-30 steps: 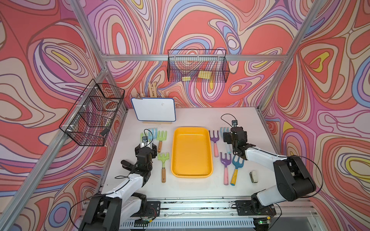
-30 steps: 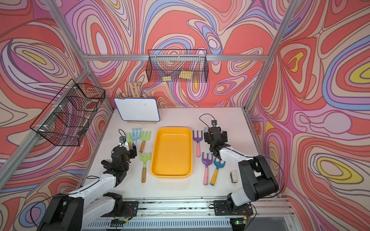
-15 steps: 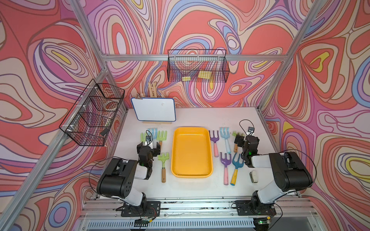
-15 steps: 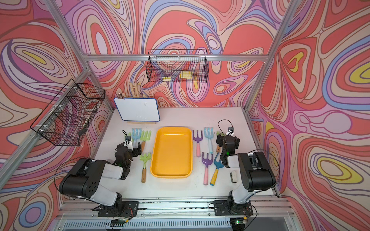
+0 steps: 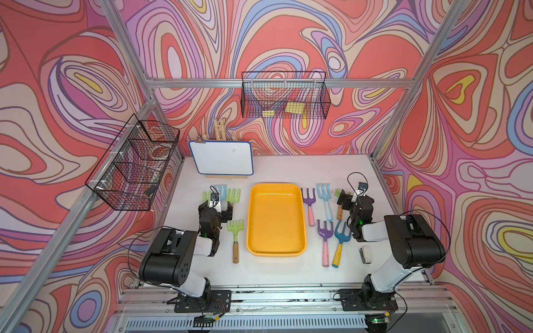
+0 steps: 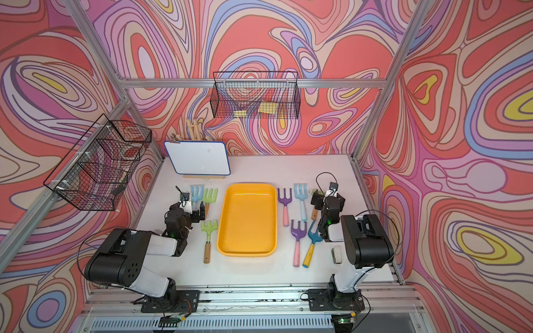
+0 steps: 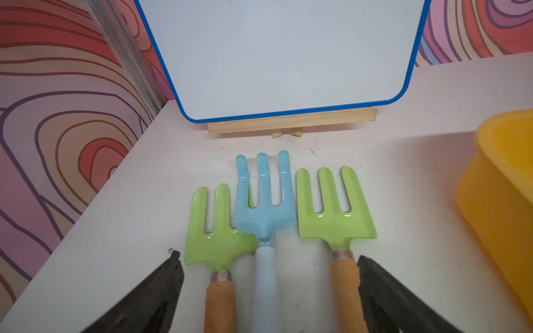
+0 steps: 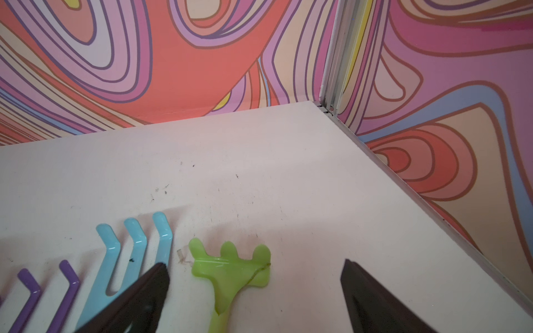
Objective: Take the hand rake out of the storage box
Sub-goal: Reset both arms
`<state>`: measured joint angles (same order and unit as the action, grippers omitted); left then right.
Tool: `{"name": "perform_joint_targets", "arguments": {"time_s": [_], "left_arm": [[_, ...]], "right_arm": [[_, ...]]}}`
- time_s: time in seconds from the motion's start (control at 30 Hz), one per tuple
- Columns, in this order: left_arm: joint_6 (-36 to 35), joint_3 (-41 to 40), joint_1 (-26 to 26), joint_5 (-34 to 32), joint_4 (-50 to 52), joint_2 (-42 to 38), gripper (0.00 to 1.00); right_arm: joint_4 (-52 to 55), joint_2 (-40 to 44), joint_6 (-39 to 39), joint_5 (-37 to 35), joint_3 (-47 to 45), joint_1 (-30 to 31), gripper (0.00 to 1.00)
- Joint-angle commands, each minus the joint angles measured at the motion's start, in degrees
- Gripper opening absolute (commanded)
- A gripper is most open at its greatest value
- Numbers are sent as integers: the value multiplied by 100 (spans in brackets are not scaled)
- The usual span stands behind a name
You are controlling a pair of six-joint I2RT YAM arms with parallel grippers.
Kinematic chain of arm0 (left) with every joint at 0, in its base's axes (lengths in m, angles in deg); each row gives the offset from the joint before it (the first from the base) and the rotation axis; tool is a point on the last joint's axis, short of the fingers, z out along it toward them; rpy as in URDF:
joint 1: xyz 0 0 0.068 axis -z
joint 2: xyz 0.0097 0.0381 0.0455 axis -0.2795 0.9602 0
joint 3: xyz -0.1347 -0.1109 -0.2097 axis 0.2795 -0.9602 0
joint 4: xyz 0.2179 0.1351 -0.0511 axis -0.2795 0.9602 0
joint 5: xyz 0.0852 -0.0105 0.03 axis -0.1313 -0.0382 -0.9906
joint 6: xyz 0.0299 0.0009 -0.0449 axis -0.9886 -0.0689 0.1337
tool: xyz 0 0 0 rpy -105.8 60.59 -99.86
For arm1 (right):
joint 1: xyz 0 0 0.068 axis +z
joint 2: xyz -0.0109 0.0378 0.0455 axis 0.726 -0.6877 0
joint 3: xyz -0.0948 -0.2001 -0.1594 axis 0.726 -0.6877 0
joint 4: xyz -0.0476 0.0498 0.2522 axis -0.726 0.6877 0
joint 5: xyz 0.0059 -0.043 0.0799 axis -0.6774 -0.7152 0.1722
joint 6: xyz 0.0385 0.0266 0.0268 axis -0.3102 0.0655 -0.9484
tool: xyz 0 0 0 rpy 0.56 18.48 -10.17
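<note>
The storage box (image 5: 275, 219) (image 6: 248, 219) is a yellow-orange tray lying mid-table, with nothing inside. Several hand rakes lie on the table on both sides of it. My left gripper (image 5: 215, 208) (image 6: 187, 209) (image 7: 268, 259) is open just above the handles of a green rake (image 7: 215, 239), a light-blue rake (image 7: 264, 213) and another green rake (image 7: 336, 222), gripping none. A further green rake (image 5: 235, 230) lies beside the box. My right gripper (image 5: 353, 198) (image 6: 326, 199) (image 8: 253, 265) is open over a green rake (image 8: 230, 269), beside a light-blue rake (image 5: 324, 196) and a purple rake (image 5: 308, 199).
A whiteboard (image 5: 222, 157) on a wooden stand is at the back left. Black wire baskets hang on the back wall (image 5: 284, 96) and the left wall (image 5: 132, 164). A purple rake (image 5: 325, 233), a blue yellow-handled rake (image 5: 341, 239) and a small white object (image 5: 365, 255) lie front right.
Both arms have changed their pose. My left jaws have opened wider. My right gripper has shifted right, off the light-blue rake and over the green one.
</note>
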<state>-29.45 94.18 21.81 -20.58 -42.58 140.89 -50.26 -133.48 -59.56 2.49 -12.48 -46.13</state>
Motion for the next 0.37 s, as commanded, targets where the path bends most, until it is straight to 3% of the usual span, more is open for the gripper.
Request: {"name": "perform_joint_targets", "arguments": {"time_s": [0.0,0.33], "left_arm": [[-61,87,-20,80,35,7,99],[-35,246,-57,142,332,-5,99]], "right_arm": [[-137,-30,-3,46,-22,1,98],[-123,-34,-1,44,-25,10,96]]}}
